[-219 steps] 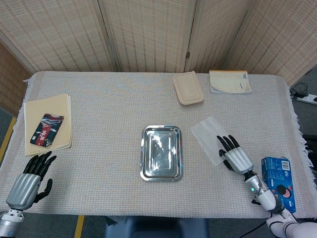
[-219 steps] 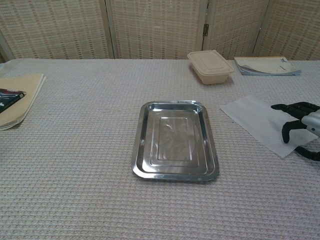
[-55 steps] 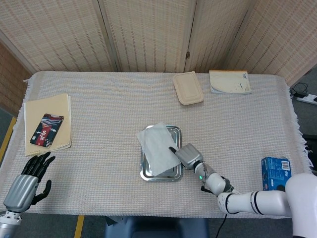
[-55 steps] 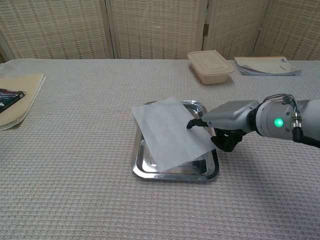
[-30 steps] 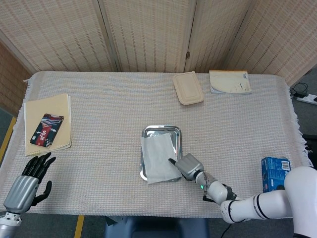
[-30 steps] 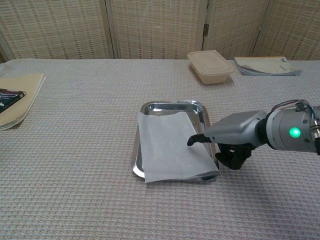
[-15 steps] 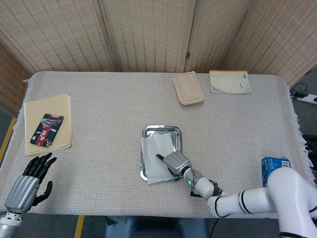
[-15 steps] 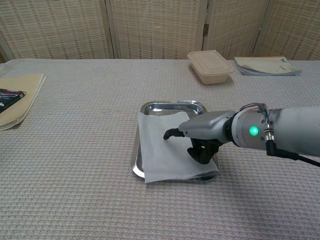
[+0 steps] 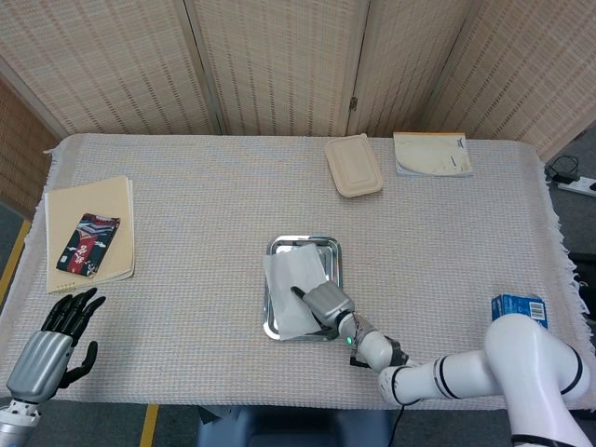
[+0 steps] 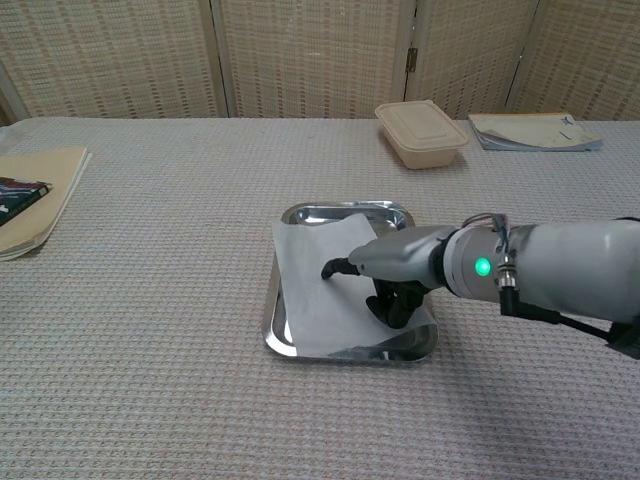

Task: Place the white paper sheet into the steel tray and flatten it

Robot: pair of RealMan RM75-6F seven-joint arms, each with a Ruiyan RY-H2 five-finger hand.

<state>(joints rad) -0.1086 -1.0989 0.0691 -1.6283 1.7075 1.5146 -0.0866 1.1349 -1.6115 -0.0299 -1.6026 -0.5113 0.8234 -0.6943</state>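
The steel tray [image 9: 333,253] [image 10: 345,212] sits mid-table. The white paper sheet [image 9: 291,284] [image 10: 312,275] lies in it, covering the left and middle; its left edge laps over the tray's left rim, and the far and right rims stay bare. My right hand [image 9: 321,303] [image 10: 390,262] is on top of the sheet, one outstretched fingertip [image 10: 328,270] pressing the paper down, the other fingers curled under against the sheet. My left hand [image 9: 51,340] hovers at the table's near left corner, fingers spread, holding nothing; the chest view does not show it.
A beige lidded box [image 9: 354,166] [image 10: 421,133] and a booklet [image 9: 431,154] [image 10: 535,131] lie at the far right. A tan notebook with a card on it [image 9: 89,240] [image 10: 30,200] lies at the left. A blue box [image 9: 520,307] sits near the right front edge.
My right hand slid from the sheet's edge further left onto it. The sheet's near edge, which hung over the front rim, now lies inside the tray.
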